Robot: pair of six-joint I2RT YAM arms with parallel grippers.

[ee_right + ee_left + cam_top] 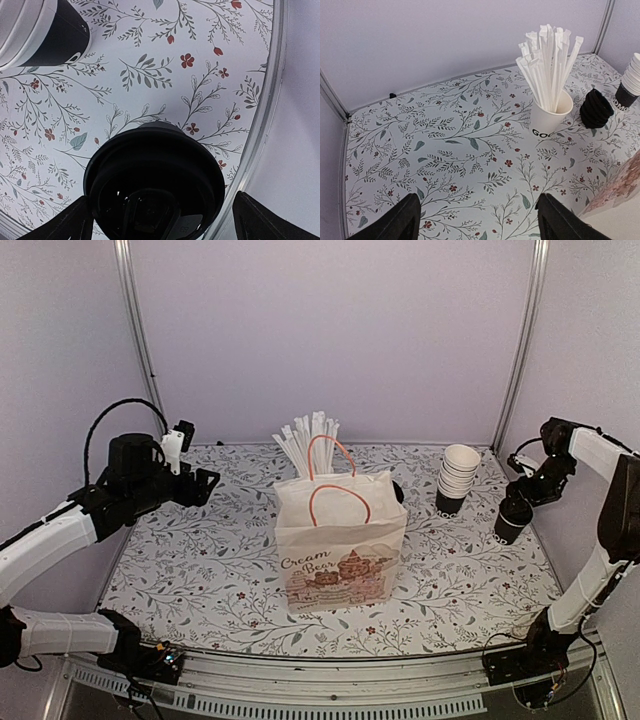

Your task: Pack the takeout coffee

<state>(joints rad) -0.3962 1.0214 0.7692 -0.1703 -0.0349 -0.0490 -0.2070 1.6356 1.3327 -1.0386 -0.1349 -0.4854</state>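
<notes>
On the left, above the flowered table (190,580): left gripper (205,486) held high, forearm rising from the near-left corner, wrist level and aimed toward the middle. Fingers (395,222) spread wide in the wrist view, with only bare table between them. No part in the present step, by the look of it.

Mid-table: paper bag (340,550) standing upright, mouth open, orange handles up. Behind it a white cup of straws (550,112) and, just beside that, a short black stack of lids (596,107). Further right, a stack of lidless cups (458,480), not wanted here.

Right of that stack, near the table's right edge: the takeout coffee (513,520), upright on the table, lid on, not yet in the bag and well apart from it. Right gripper (527,492) poised at its top from the upper right. Arm climbing from its base at the near-right corner, elbow high, wrist bent back down and inward toward the cup. Wrist view straight down onto the lid (155,185), with fingers (65,225) splayed to either side of it and seemingly not pressing on it.

Step in hand, as judged: the grasp of the coffee. Next calls for closing evenly on the cup wall below the lid, gently enough not to crush the paper. Then lifting straight, carrying left with the cup upright, and lowering through the bag's mouth clear of the handles.
</notes>
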